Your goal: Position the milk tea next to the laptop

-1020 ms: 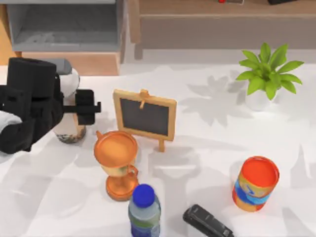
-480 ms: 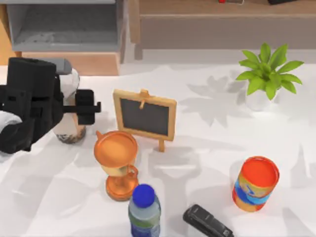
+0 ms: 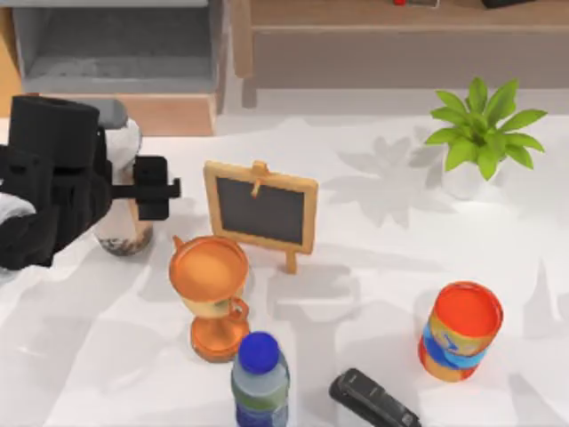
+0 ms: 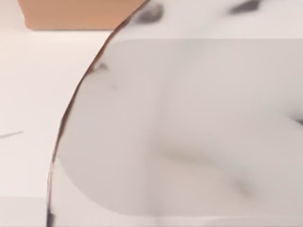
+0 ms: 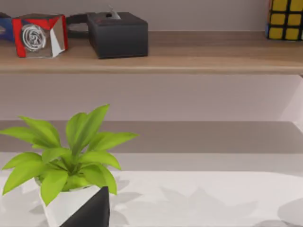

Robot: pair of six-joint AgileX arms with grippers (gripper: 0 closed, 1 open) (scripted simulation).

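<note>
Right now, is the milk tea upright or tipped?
Upright. In the top view the milk tea stands on its dark-pearl base on the table, lid above, with the left gripper around its middle.

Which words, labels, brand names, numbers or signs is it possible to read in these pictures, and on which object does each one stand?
No text can be read.
Small chalkboard: dark face blank.
Orange can: blue and yellow band, print too blurred to read.
Blue-capped bottle: label too blurred.
Red and white box on the shelf: grey swirl sign, no letters legible.
Milk tea, at the left gripper: no label visible.
</note>
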